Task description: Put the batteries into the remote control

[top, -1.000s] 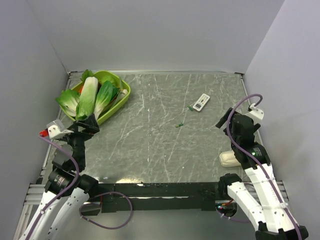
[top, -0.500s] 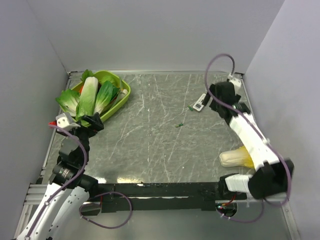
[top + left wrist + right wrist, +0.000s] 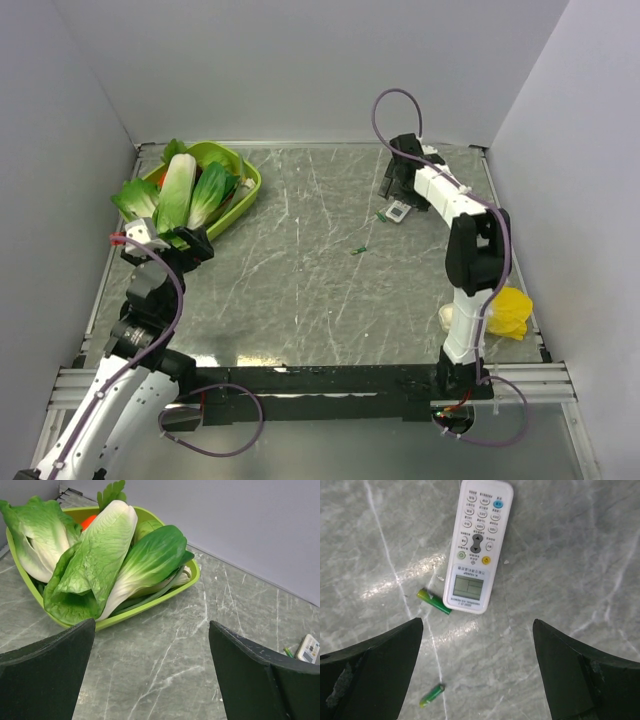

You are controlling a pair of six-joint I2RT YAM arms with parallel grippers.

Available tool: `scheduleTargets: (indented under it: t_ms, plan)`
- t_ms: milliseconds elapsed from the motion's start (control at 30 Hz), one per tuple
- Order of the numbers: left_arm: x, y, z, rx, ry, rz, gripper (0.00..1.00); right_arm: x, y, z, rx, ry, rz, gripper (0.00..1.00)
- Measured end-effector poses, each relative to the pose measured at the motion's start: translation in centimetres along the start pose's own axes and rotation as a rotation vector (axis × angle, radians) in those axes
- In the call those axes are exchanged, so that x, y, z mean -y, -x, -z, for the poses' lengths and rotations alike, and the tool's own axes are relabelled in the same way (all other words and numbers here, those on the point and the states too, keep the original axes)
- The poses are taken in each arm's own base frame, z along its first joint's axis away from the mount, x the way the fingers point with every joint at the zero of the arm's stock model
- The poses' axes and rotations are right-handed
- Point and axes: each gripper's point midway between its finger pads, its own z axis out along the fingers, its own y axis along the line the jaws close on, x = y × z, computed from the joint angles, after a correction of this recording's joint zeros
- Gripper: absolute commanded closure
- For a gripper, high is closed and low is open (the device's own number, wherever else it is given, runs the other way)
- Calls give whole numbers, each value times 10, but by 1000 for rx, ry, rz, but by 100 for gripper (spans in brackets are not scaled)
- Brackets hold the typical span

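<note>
The remote control (image 3: 476,545) lies face up on the marble table, white with small buttons and a screen; it also shows in the top view (image 3: 398,210). One green battery (image 3: 434,601) lies against its lower left corner. A second battery (image 3: 431,695) lies apart, nearer to me, and shows in the top view (image 3: 358,250). My right gripper (image 3: 477,680) is open and empty, hovering above the table just short of the remote (image 3: 393,188). My left gripper (image 3: 155,680) is open and empty, far off at the left (image 3: 188,245).
A green basket (image 3: 250,185) of leafy vegetables (image 3: 100,555) stands at the back left, just ahead of my left gripper. A cream-white lump (image 3: 455,318) and a yellow object (image 3: 510,310) lie at the front right by the right arm's base. Walls enclose the table.
My right arm has swung from the near right out to the far back and now hangs over the remote. The yellow object by its base is uncovered. My left arm shifted slightly.
</note>
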Motion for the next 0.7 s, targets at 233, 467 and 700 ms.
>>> scheduleTargets:
  t_ms: [233,467,700]
  plan:
    - [0,-6,-3,-21,7,-16,1,-8,-11,-37,-67,-15,-28,7]
    - [-1,-7,-4,-23,8,-17,1,-2,-19,-62,-106,-44,-63,16]
    - [0,-10,-5,-34,9,-23,1,-6,-18,-71,-106,-19,-79,28]
